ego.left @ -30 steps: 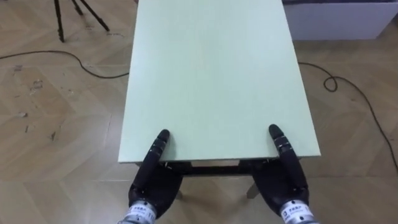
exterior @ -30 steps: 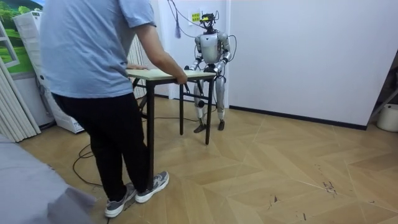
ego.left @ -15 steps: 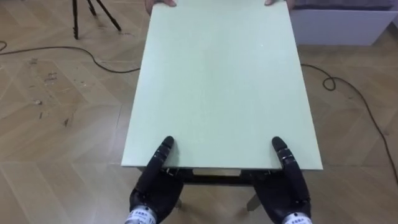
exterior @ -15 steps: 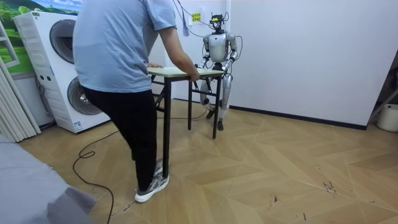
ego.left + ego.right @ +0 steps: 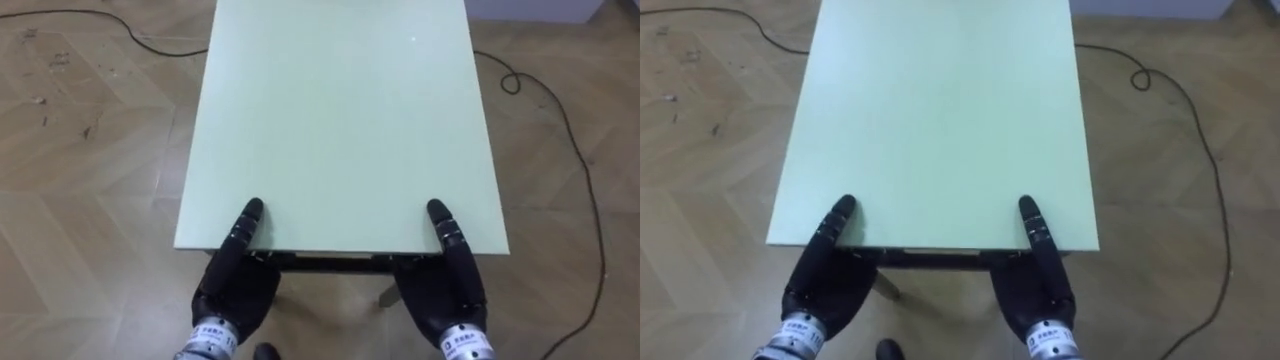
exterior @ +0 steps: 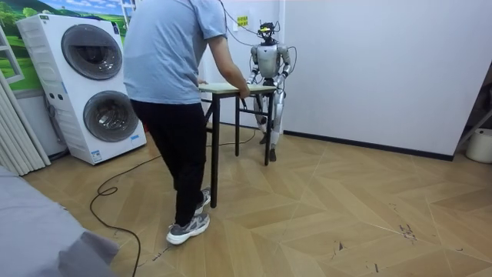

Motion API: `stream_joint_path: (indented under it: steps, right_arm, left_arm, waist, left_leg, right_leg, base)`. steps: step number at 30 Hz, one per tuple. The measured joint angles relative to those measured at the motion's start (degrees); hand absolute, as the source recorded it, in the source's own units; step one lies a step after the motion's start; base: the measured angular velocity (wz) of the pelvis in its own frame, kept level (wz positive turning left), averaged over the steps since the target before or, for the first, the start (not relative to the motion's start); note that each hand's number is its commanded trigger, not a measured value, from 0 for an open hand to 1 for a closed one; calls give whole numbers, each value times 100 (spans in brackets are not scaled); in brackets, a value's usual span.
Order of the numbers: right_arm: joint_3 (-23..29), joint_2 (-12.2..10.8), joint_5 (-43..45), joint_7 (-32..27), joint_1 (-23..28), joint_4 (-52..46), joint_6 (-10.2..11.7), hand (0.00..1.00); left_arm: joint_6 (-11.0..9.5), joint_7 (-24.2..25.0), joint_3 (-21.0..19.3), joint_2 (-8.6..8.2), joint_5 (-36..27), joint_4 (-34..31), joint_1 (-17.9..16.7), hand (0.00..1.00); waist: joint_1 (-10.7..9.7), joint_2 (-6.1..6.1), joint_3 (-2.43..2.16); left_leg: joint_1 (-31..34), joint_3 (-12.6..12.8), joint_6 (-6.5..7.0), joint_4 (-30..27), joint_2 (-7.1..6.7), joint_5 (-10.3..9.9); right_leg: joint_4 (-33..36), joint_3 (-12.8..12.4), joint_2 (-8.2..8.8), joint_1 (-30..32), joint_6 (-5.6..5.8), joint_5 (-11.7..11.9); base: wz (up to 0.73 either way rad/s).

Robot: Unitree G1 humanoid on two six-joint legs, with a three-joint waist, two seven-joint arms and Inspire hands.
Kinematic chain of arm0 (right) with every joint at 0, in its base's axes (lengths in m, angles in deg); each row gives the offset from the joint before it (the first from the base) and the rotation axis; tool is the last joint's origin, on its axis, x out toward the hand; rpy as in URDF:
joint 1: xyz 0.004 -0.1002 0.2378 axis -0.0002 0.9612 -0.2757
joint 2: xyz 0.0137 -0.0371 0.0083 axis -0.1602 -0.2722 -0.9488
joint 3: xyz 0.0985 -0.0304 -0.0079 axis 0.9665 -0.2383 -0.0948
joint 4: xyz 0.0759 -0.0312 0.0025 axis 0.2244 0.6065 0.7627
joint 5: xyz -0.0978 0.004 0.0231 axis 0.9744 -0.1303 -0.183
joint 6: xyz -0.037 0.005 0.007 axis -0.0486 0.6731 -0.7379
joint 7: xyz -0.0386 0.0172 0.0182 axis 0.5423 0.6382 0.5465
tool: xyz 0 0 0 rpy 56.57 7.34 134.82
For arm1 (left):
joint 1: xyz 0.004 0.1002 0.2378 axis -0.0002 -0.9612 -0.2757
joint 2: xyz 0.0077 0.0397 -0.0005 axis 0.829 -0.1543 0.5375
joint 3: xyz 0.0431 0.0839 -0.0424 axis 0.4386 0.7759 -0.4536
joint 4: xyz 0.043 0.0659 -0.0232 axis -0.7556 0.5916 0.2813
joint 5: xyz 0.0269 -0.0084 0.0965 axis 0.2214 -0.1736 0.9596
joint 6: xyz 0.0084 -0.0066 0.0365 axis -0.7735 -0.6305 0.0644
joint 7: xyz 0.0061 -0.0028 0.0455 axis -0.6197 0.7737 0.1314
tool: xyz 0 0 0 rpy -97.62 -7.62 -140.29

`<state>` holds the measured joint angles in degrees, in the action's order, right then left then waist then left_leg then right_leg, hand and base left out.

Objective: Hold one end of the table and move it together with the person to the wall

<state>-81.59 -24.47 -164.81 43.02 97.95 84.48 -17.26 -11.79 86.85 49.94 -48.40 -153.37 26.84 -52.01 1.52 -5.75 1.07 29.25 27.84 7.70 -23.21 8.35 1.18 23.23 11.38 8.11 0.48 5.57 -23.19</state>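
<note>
Ok so I'm looking down at the pale green table [image 5: 340, 120], and it's sitting right in front of the robot on the wood floor. The left hand [image 5: 235, 290] and right hand [image 5: 440, 290] are both reaching over its near edge, one by each corner. They've got their thumbs over the top and their palms below, so I can tell they're actually gripping it. In the room view a person [image 6: 173, 85] is holding the opposite end, stepping near a stacked washer and dryer [image 6: 88, 85].
</note>
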Motion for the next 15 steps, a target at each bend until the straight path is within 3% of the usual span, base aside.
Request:
stream_joint_path:
  steps: [2, 4, 5, 6, 7, 8, 9, 10, 11, 12, 13, 14, 15]
  right_arm:
    - [-37, -6, -93, -16, -16, 47, -27, 100]
    - [-42, -22, -182, -33, -14, 70, -50, 100]
    - [-46, -16, -212, -36, -14, 73, -51, 100]
    - [-53, 0, -261, -38, -8, 80, -50, 100]
    - [-52, 4, -302, -37, 30, 78, -32, 100]
    - [-48, -4, -301, -37, 42, 79, -31, 100]
    - [-49, -3, -292, -37, 50, 121, -30, 100]
    - [-69, 35, -278, -39, 48, 164, -31, 100]
    - [-88, 73, -272, -40, 48, 166, -30, 100]
    - [-94, 160, -227, -40, 50, 165, -26, 100]
    - [-72, 216, -185, -39, 50, 165, -26, 100]
    - [-64, 220, -162, -39, 51, 164, -26, 100]
    - [-65, 207, -123, -39, 63, 164, -43, 100]
  left_arm:
    - [10, 0, -18, 21, 25, 0, 7, 100]
    - [12, 0, -9, 72, 23, 0, 29, 100]
    - [14, 0, -3, 90, 20, 0, 37, 100]
    - [28, 0, 11, 105, 24, 1, 43, 100]
    - [36, 0, 42, 122, 27, 6, 54, 100]
    - [31, 0, 47, 121, 30, 10, 53, 100]
    - [8, 0, 74, 114, 7, 55, 37, 100]
    - [-27, 0, 127, 122, -102, 101, -18, 100]
    - [-36, 0, 156, 121, -184, 103, -56, 100]
    - [-39, 0, 152, 69, -230, 117, -127, 100]
    - [-37, 1, 155, -19, -222, 148, -162, 100]
    - [-23, 1, 147, -33, -207, 148, -177, 100]
    - [2, 1, 101, -56, -184, 148, -209, 100]
  waist:
    - [61, -4, 3]
    - [156, 94, 21]
    - [201, 129, 23]
    - [274, 252, 37]
    - [342, 340, 39]
    - [336, 348, 42]
    - [315, 314, 91]
    - [341, 347, 117]
    - [352, 384, 133]
    - [342, 513, 133]
    - [302, 642, 132]
    - [277, 681, 140]
    - [178, 715, 133]
  left_leg:
    - [18, -43, -44, 152, 145, 233]
    - [-3, -168, -82, 591, 333, 714]
    - [-40, -201, -115, 791, 371, 878]
    - [-131, -380, -272, 1232, 416, 1278]
    - [-230, -701, -802, 1671, 413, 1720]
    - [-224, -816, -1060, 1685, 423, 1863]
    - [-154, -899, -1054, 1031, 394, 1479]
    - [-96, -978, -741, -49, 402, 769]
    - [-95, -1012, -693, -530, 401, 410]
    - [-96, -1129, -713, -1479, 394, -238]
    - [-141, -1273, -710, -2282, 402, -730]
    - [-244, -1336, -699, -2582, 399, -949]
    - [-591, -1417, -739, -2943, 399, -1309]
  right_leg:
    - [-181, 21, -230, 27, -140, -8]
    - [-173, 177, -548, 165, -389, 52]
    - [-178, 186, -638, 213, -448, 89]
    - [-198, 229, -849, 283, -565, 200]
    - [-233, 323, -991, 371, -701, 327]
    - [-210, 396, -958, 428, -767, 369]
    - [-129, 524, -835, 472, -842, 404]
    - [-106, 648, -705, 468, -893, 453]
    - [-105, 679, -662, 468, -897, 496]
    - [-107, 823, -596, 496, -901, 588]
    - [-108, 974, -575, 570, -892, 699]
    - [-106, 1025, -572, 596, -896, 742]
    - [-98, 1144, -572, 660, -927, 792]
  base:
    - [-19]
    - [-4]
    - [-15]
    - [-7]
    - [0]
    - [5]
    - [-6]
    - [-11]
    - [-19]
    - [-6]
    - [5]
    - [25]
    - [51]
